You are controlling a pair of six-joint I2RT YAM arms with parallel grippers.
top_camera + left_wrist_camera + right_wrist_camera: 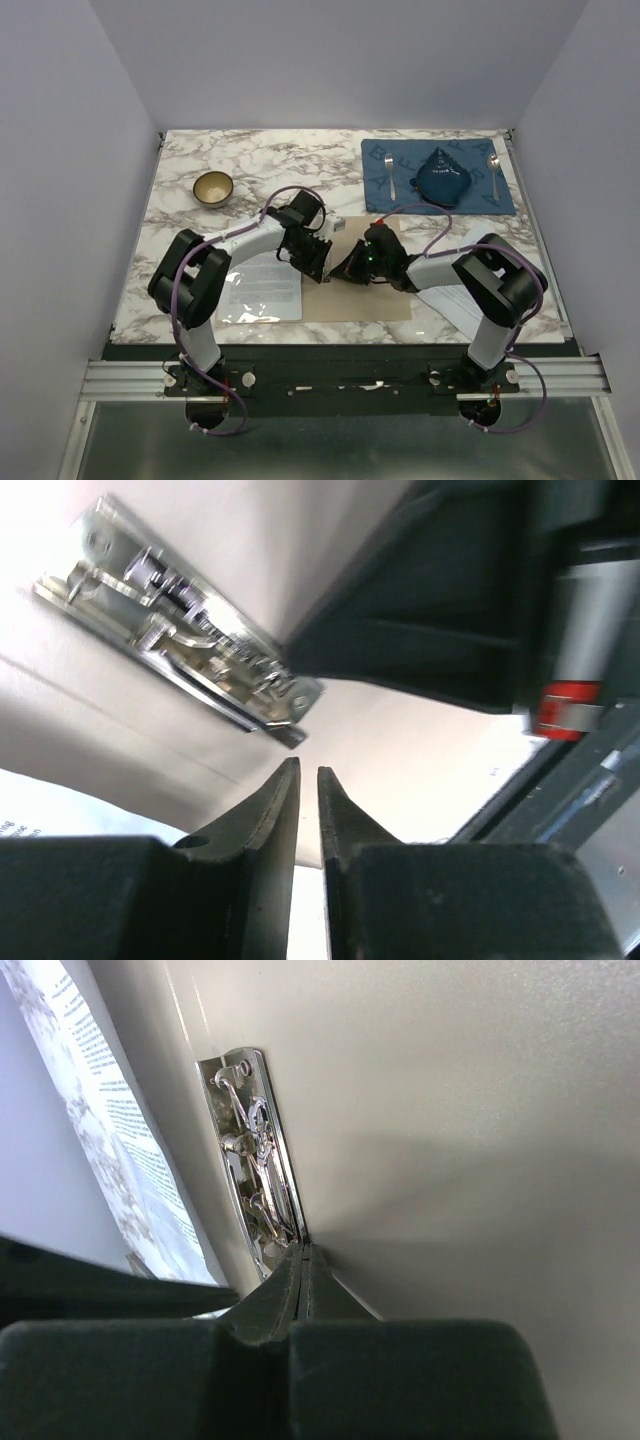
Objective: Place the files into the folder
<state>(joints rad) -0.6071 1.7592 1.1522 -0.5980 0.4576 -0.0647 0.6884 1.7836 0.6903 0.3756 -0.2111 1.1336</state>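
The tan folder lies open and flat on the marble table under both arms. The files, white printed sheets, lie on its left part. The metal clip sits on the folder's inner face. My left gripper hovers just short of the clip, its jaws a narrow gap apart with nothing between them. My right gripper faces it from the right, shut, its tips touching the near end of the clip. The files show at the left of the right wrist view.
A tan bowl stands at the back left. A blue placemat at the back right holds a fork, a folded blue napkin and a spoon. Grey walls close in both sides.
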